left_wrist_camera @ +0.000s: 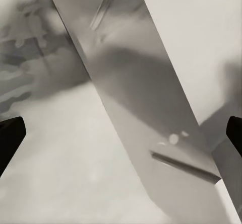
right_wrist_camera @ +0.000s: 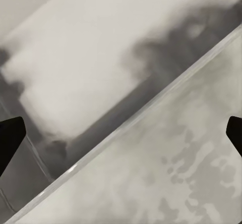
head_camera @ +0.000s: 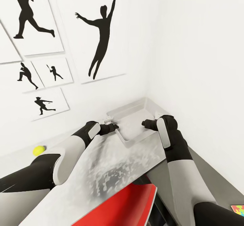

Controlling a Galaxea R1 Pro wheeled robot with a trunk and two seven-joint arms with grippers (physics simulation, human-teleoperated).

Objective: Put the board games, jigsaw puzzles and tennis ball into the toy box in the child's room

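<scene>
- In the head view, a large flat table top (head_camera: 112, 171) with a grey mottled face is seen between both arms.
- The left gripper (head_camera: 113, 127) is seen at 9 o'clock of the box, the right gripper (head_camera: 146, 123) at 3 o'clock.
- In both wrist views the fingertips are spread wide at the frame edges.
- The toy box (head_camera: 135, 112) sits in the wall corner, just beyond the grippers.
- The tennis ball (head_camera: 39, 150) lies at 9 o'clock on the table (head_camera: 203, 165).
- A jigsaw puzzle (head_camera: 238, 209) is glimpsed at 4 o'clock.

We see the grey toy box (head_camera: 135, 112) past our fingertips (head_camera: 114, 126); the tennis ball (head_camera: 39, 150) lies well behind them.
</scene>
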